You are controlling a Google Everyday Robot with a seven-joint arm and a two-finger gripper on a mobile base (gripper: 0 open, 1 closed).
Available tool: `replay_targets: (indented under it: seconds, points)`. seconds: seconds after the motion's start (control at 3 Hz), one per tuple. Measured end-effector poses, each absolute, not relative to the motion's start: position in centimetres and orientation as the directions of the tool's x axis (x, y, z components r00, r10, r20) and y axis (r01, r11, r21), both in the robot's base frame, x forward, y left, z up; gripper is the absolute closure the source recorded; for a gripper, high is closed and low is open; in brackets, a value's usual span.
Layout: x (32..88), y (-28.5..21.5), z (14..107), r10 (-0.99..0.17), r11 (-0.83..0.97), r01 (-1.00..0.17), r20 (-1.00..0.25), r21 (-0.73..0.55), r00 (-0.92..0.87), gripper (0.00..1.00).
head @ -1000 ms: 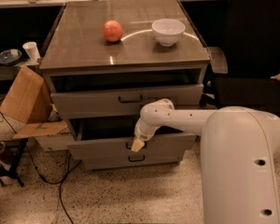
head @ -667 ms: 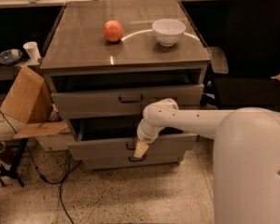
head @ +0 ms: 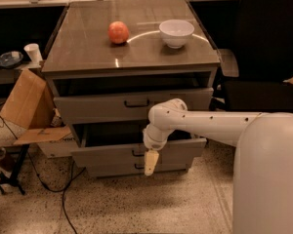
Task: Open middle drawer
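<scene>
The grey cabinet (head: 83, 48) has three drawers. The middle drawer (head: 105, 156) stands pulled out a little, with a dark gap above its front, and its small dark handle (head: 136, 153) shows at the centre. My gripper (head: 150, 164) hangs pointing down just right of that handle, in front of the middle drawer's front and overlapping the lowest drawer (head: 112, 169). My white arm (head: 210, 123) reaches in from the right. The taller top drawer (head: 97, 108) is also partly out.
A red apple (head: 118, 32) and a white bowl (head: 176, 32) sit on the cabinet top. A cardboard box (head: 24, 101) leans at the left, with a paper cup (head: 33, 52) behind it. A black chair (head: 268, 57) stands at the right. Cables (head: 63, 199) lie on the floor.
My gripper has moved a little up and to the right, toward the camera. The drawers look about as they were.
</scene>
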State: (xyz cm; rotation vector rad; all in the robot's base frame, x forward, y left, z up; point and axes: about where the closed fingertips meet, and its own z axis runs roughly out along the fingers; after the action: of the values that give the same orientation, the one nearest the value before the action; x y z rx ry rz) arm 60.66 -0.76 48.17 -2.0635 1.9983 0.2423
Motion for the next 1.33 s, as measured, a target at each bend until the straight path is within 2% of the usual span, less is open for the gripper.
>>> replay_targets:
  seconds: [0.67, 1.0, 1.33]
  points:
    - [62.8, -1.2, 46.0, -0.973, -0.087, -0.993, -0.206, -0.08, 0.102, 0.0]
    - [63.4, -2.7, 44.3, -0.981, -0.1, -0.992, -0.159, -0.083, 0.112, 0.0]
    - [63.1, -6.6, 42.6, -0.989, -0.086, -0.994, -0.115, -0.071, 0.093, 0.0]
